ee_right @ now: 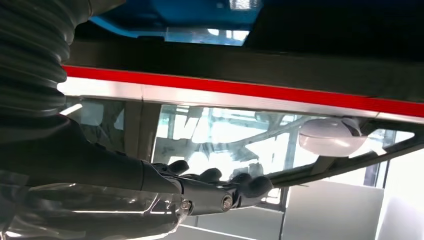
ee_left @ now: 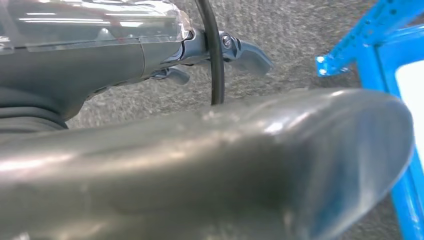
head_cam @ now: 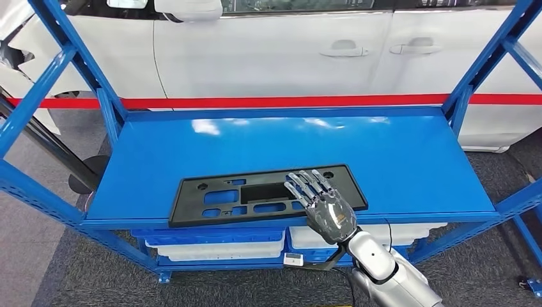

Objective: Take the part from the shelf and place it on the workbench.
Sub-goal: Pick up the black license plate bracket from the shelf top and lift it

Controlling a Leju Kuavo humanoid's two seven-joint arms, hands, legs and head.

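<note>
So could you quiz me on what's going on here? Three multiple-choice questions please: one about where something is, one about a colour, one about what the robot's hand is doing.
1. Where does the black part lie?
A. on the floor
B. on the blue shelf, near its front edge
C. on the car's roof

2. What colour is the stripe that runs behind the shelf?
A. red
B. green
C. yellow

3. How is the right hand just now?
A. lifting the part clear of the shelf
B. closed in a fist
C. fingers stretched out over the right part of the black part, nothing held

Answers: 1 B, the head view shows the part flat on the shelf board. 2 A, the stripe is red against the white car. 3 C, the fingers lie straight and apart and the part is still flat.
</note>
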